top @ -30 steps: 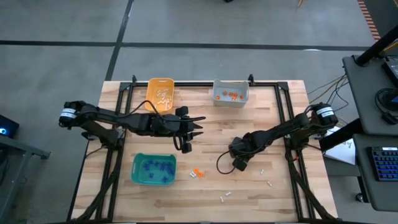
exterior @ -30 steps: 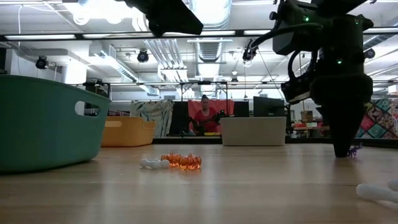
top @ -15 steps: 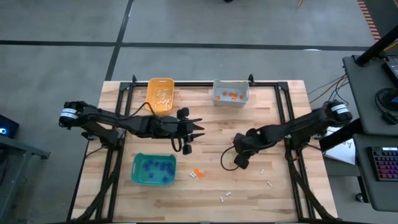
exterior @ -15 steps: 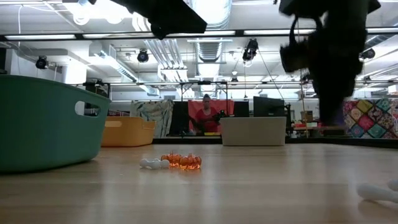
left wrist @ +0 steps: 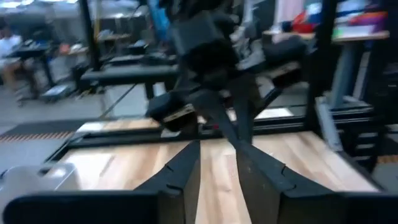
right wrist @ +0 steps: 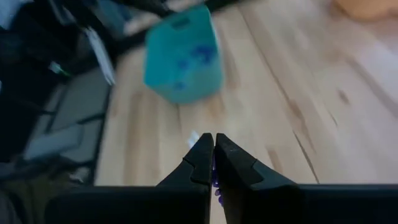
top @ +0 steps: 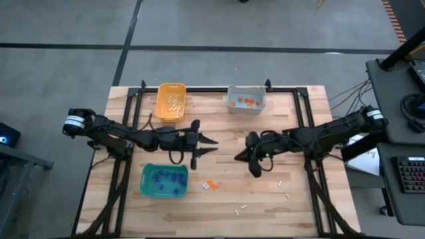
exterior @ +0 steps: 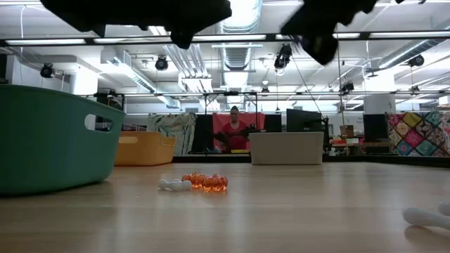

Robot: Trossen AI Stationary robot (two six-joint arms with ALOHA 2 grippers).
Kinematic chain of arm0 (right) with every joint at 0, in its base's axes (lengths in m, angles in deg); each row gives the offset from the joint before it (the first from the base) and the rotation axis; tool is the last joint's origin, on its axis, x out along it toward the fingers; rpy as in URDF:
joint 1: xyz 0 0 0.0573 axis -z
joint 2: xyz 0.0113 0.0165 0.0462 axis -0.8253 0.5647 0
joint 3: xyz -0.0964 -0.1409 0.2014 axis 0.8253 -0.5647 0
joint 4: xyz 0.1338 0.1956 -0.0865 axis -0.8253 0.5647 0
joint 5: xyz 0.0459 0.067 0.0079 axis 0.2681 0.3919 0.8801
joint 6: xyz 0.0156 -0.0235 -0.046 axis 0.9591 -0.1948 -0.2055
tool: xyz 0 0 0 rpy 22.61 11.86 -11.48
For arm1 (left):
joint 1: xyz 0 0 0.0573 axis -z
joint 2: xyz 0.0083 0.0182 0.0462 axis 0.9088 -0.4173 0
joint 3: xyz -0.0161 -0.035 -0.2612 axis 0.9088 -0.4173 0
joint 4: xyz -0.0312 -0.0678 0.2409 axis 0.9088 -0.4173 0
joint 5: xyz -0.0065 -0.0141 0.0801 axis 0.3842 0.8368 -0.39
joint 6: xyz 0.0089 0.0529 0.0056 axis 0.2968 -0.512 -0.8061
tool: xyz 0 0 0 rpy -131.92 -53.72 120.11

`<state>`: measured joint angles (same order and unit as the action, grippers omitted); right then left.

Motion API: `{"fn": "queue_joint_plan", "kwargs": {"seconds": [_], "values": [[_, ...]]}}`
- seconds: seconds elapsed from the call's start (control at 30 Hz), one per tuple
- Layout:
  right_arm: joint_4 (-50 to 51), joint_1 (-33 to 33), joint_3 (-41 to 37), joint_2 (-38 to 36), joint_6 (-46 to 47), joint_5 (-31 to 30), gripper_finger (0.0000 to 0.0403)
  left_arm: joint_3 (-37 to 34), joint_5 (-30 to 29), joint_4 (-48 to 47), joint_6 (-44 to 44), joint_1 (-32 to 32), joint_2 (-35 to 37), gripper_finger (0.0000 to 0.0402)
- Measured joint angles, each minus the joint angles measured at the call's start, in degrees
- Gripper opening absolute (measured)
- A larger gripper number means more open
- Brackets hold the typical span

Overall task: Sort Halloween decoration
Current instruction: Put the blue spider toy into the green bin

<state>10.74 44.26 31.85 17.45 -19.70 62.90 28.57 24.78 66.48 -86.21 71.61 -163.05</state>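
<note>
While raised, the right pincer (right wrist: 213, 146) pinches a purple trinket (right wrist: 215, 182).

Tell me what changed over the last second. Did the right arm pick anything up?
Yes. The right pincer closed on a purple trinket, lifted off the table and swung toward the middle, now pointing at the teal bin. The left pincer turned slightly and hangs mid-table. The orange trinkets, the white trinkets and all bins stayed put.
</note>
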Motion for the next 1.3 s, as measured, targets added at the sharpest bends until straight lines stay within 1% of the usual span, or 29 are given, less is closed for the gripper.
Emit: {"fn": "queue_joint_plan", "kwargs": {"seconds": [0.13, 0.27, 0.37, 0.5, 0.67, 0.8, 0.93, 1.07, 1.17, 1.23, 1.3], "values": [[-6.9, 0.4, 0.0, 0.1, -3.8, 0.5, 0.0009, -1.3, 4.9, 1.3, -1.4, 0.1, 0.0, 0.0115], [-13.1, 1.0, 0.0, 0.1, -6.2, 0.7, 0.0009, -1.0, 5.2, 1.3, -2.0, 0.2, -1.0, 0.0157], [-17.2, 1.5, 0.0, 0.1, -7.0, 1.9, 0.0009, 0.1, 5.2, 2.0, -2.3, 0.2, -3.8, 0.0183], [-18.2, 1.9, 0.3, 0.1, -7.4, 1.9, 0.0009, 2.2, 5.2, 6.9, -2.7, 0.2, -8.8, 0.0194], [-18.2, 2.0, 0.5, 0.1, -7.4, 1.9, 0.0009, 5.5, 6.1, 8.1, -2.9, 0.2, -13.6, 0.0189], [-17.9, 2.0, 0.5, 0.1, -7.4, 1.9, 0.0009, 9.0, 9.1, 8.1, -2.7, 0.2, -16.0, 0.0182], [-17.5, 2.0, 0.5, 0.1, -7.4, 1.9, 0.0009, 10.5, 9.4, 7.4, -2.5, 0.2, -16.4, 0.0173], [-17.1, 2.0, 0.5, 0.1, -7.5, 1.9, 0.0009, 10.6, 9.4, 7.0, -2.4, 0.2, -16.1, 0.0161], [-17.1, 2.0, 0.5, 0.1, -7.9, 1.9, 0.0009, 10.6, 9.4, 7.0, -2.2, 0.2, -15.9, 0.0142], [-17.1, 2.0, 0.5, 0.1, -8.0, 1.9, 0.0009, 10.5, 9.3, 6.8, -1.7, 0.1, -15.9, 0.0118], [-17.1, 2.0, 0.5, 0.1, -8.1, 1.9, 0.0009, 10.5, 9.2, 6.6, -1.4, 0.1, -15.9, 0.0086]]}}
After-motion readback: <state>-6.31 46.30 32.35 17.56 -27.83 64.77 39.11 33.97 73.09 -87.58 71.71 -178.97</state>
